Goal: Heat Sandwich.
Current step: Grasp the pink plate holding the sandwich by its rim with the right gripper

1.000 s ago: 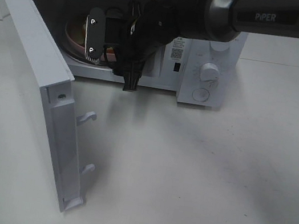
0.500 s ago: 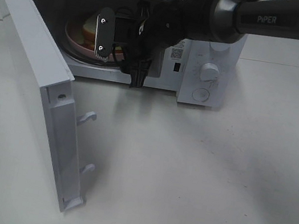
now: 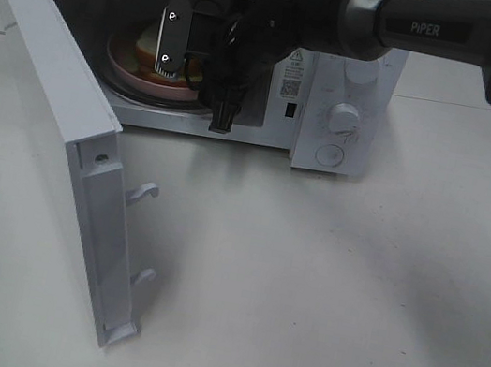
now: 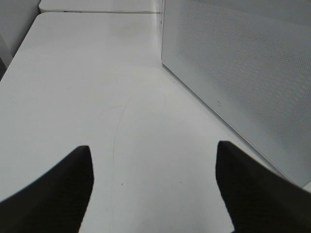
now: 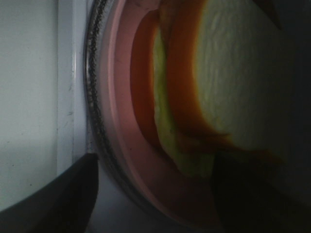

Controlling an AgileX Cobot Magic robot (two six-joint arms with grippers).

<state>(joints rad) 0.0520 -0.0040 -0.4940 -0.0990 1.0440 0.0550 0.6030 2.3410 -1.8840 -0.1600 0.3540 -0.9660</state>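
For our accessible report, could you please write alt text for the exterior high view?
The right gripper, jaws open, reaches into an open white microwave toward the sandwich on its pink plate. The door stands swung out at left.

- White microwave [image 3: 371, 120], fine dotted mesh across its door [image 4: 243, 73].
- Plain pink plate [image 5: 121, 97].
- White bread, orange-tan crust, pale yellow-green filling on the sandwich [image 5: 228, 82].
- Off-white, unpatterned table [image 3: 305, 280].
- Black and grey arm [image 3: 416, 28], white lettering.
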